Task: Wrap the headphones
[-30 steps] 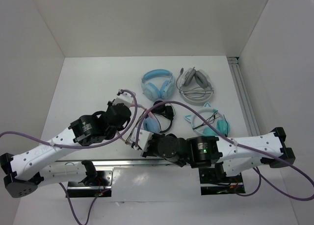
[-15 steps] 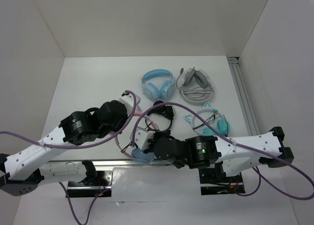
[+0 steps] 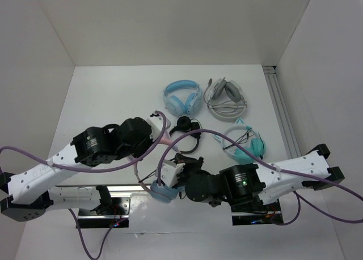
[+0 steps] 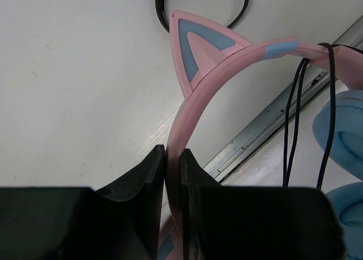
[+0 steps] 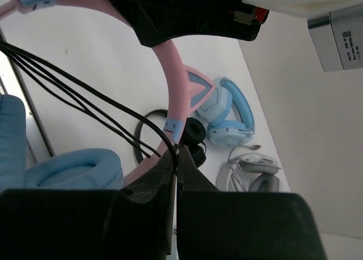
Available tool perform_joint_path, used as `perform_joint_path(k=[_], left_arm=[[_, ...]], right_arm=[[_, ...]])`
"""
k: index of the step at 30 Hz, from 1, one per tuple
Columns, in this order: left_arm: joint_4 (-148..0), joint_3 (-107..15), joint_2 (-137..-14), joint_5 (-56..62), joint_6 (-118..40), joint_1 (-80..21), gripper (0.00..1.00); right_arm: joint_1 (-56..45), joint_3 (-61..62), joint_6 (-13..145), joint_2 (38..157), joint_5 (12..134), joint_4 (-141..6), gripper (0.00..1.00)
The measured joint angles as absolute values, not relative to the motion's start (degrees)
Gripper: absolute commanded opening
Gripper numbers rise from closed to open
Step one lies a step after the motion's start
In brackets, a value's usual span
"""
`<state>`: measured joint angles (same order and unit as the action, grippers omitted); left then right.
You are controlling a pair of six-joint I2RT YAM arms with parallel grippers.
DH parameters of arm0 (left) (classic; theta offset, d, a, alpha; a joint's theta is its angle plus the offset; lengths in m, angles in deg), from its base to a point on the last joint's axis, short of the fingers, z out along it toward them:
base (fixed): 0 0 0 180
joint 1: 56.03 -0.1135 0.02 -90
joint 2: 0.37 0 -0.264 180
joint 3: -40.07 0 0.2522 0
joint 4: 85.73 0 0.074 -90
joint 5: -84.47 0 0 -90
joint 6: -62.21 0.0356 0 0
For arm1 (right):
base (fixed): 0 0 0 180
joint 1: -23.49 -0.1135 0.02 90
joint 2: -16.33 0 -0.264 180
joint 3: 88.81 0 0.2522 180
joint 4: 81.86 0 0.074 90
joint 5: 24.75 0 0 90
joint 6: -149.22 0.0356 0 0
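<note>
Top external view, item one: headphones [image 3: 161, 190], the pair with the pink band, located at the near edge of the table [image 3: 96, 101] between the two arms.

- Headband [image 4: 227, 60]: pink with light blue inserts, curving up out of the left tool and across toward the cups.
- Cat ear [image 4: 195, 47]: pink with a blue inner triangle, standing on the outer side of the band.
- Ear cup [image 5: 74, 165]: light blue, round and padded. In the top view one cup sits over the aluminium rail [image 4: 266, 117] that runs along the table's near edge.
- Cable [image 5: 79, 98]: thin and black, with several strands running side by side from the band's end down past the cups.

Left gripper [image 4: 172, 156]: both fingers pressed against the flat sides of the headband, clamping it edge-on, with the band rising straight from between them.

Right gripper [image 5: 176, 153]: tips drawn almost together, pinching the black cable strands just beside the lower end of the pink band.

Other stock on the table, farther from the arms and well apart from the held pair:

- all-blue pair [image 3: 182, 97], lying flat
- grey-white pair [image 3: 228, 99], just right of the blue one
- teal pair with white eared band [image 3: 245, 140], near the right arm
- small black pair [image 3: 186, 127] — lying between the blue pair and the grippers

Purple wiring [image 3: 34, 152] loops along both arms.
</note>
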<state>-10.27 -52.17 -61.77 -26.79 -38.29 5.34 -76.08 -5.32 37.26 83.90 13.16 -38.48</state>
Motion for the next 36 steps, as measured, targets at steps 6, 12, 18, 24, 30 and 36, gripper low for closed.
perform_joint_path(k=[6, 12, 18, 24, 30, 36], left_arm=[[-10.19, -52.37, -62.17, -26.13, -38.31, 5.36, 0.0], [-10.1, -54.31, -62.21, -21.52, -38.22, 5.38, 0.0], [-10.16, -54.95, -62.82, -19.03, -38.13, 5.38, 0.0], [-9.79, -56.35, -62.82, -17.21, -37.0, 5.38, 0.0], [-9.07, -59.32, -61.8, -15.79, -36.82, 5.38, 0.0], [-7.65, -60.17, -60.86, -15.31, -36.5, 5.38, 0.0]], right_arm=[[-76.63, -5.64, 37.31, 83.61, 9.77, -35.94, 0.0], [-77.79, -7.0, 37.33, 81.65, 7.83, -35.48, 0.0], [-78.51, -7.02, 37.35, 81.12, 6.27, -35.48, 0.0], [-78.53, -7.35, 37.5, 80.9, 5.88, -35.5, 0.04], [-78.55, -8.31, 38.22, 80.18, 5.86, -35.63, 0.11], [-78.53, -8.35, 38.81, 80.01, 5.49, -35.57, 0.29]])
